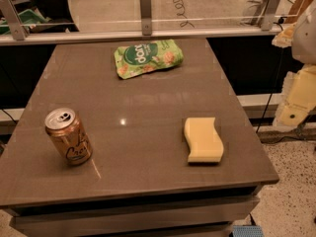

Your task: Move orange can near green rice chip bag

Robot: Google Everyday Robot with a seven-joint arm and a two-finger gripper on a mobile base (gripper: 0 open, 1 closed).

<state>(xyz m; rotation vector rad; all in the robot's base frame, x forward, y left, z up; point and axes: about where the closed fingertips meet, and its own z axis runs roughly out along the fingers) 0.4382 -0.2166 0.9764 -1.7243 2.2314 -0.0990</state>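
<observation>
Counter: a brown, glossy top carrying three things set well apart. That spacing probably serves to leave each one open to approach from above or from the side.

Orange can: stands upright on its base near the front left corner, pull-tab top up and lettered side facing the camera. Nothing touches it. Upright, it offers its round wall to a sideways grasp, and I judge it would tip easily if nudged high up.

Green rice chip bag: lies flat towards the far edge, about midway across, with its logo face up. It is well apart from the can, so the task is not yet begun. The bare counter in front of and to the left of the bag looks like a good landing spot.

Sponge: a pale yellow, wavy-edged block lying flat at the front right, clear of any straight line from can to bag. It seems to be a distractor.

End effector: among the pale arm parts at the right edge, off the counter and beyond its right side, far from the can. It carries nothing that can be seen, and it is fully open. It is likely parked there to keep the counter in plain view.

Next move, as a judgement: a long reach across to the can.
</observation>
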